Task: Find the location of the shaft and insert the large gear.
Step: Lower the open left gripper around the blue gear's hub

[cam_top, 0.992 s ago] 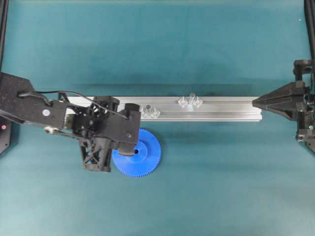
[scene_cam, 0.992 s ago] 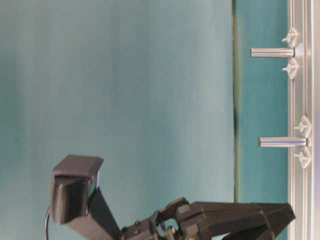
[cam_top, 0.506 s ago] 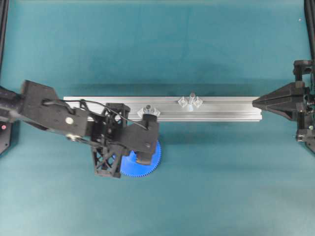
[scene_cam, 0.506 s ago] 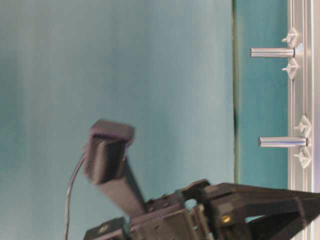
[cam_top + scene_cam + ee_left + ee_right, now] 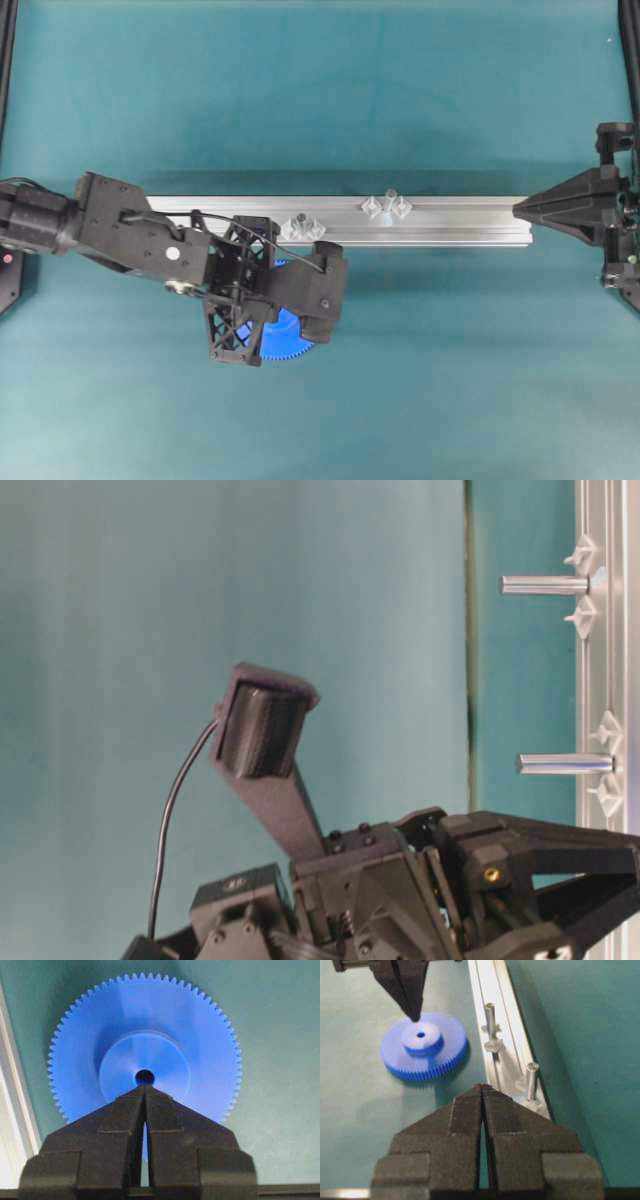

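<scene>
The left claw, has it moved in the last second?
Yes. The left claw has slid rightward along the metal rail, now over the blue gear.

We see a rail (image 5: 440, 222) lying across the tabletop (image 5: 320, 90) with two upright pins: the shaft (image 5: 389, 197) right of another pin (image 5: 298, 218). The large gear (image 5: 423, 1046) lies flat beside the rail, under the left gripper (image 5: 414, 1016). The right gripper (image 5: 518, 208) sits at the rail's right end.

Left hand (image 5: 144, 1089) closed; right hand (image 5: 483, 1088) closed.
</scene>
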Motion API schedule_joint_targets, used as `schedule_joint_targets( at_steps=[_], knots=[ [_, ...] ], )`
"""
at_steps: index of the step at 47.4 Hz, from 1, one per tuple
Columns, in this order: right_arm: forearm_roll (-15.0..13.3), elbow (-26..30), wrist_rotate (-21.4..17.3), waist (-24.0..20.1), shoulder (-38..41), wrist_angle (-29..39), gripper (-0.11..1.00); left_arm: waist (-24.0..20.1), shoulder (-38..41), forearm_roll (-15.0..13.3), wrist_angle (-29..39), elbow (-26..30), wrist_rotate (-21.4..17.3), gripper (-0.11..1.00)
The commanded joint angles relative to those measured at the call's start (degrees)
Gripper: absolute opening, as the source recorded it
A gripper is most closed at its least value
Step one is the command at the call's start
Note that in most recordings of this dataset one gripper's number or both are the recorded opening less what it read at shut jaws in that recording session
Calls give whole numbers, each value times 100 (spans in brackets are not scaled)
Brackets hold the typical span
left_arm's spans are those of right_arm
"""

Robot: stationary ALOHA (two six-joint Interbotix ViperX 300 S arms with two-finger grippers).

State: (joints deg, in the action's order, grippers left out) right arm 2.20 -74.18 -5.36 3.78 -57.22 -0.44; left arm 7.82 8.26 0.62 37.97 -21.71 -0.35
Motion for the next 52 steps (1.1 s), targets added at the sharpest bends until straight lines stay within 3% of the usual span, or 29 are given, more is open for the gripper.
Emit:
schedule_joint_targets(
  at_steps=[1,47,52],
  knots=[
    [0,53,-53,18,18,-26,-1,35,-26,18,114,202,0,0],
    [0,-18,-62,18,-88,-26,-1,44,97,18,246,308,132,0],
    [0,-26,-62,18,-88,-26,-1,44,70,18,176,325,132,7]
  ],
)
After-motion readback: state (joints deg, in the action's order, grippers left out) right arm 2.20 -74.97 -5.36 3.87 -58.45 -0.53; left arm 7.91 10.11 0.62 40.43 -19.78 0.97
